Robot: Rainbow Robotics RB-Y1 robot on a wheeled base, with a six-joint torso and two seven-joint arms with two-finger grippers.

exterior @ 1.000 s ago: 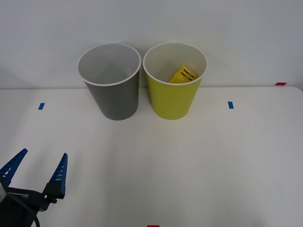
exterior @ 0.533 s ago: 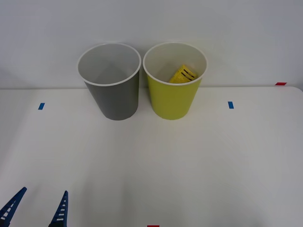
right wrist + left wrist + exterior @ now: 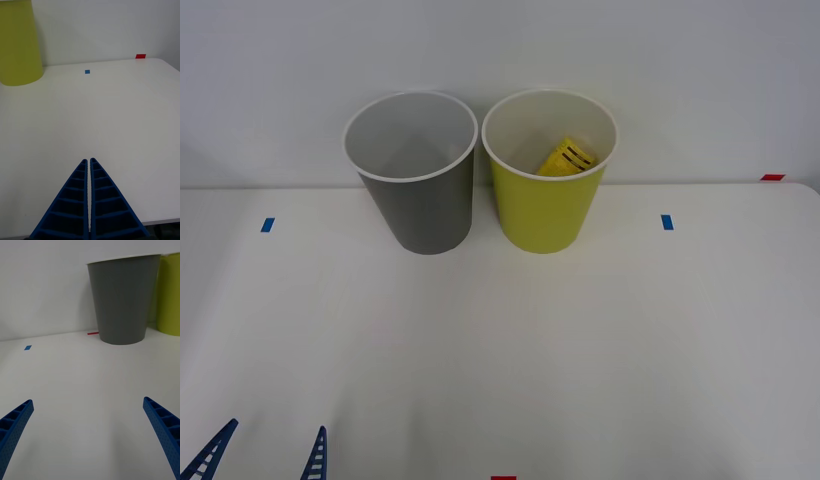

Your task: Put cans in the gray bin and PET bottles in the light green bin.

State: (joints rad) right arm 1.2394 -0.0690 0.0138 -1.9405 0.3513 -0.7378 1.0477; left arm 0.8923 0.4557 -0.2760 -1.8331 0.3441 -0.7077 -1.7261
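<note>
PET bottle [image 3: 566, 158] lay tilted inside the light green bin [image 3: 547, 215]. Gray bin [image 3: 423, 210] stood just beside it, to its left, both at the back of the white desk [image 3: 580, 340]. Left tool [image 3: 264, 459] sat low at the desk's near-left edge, fingers spread apart, holding nothing. Right tool [image 3: 89, 162] hovered over bare desk, fingers pressed together, empty.
</note>
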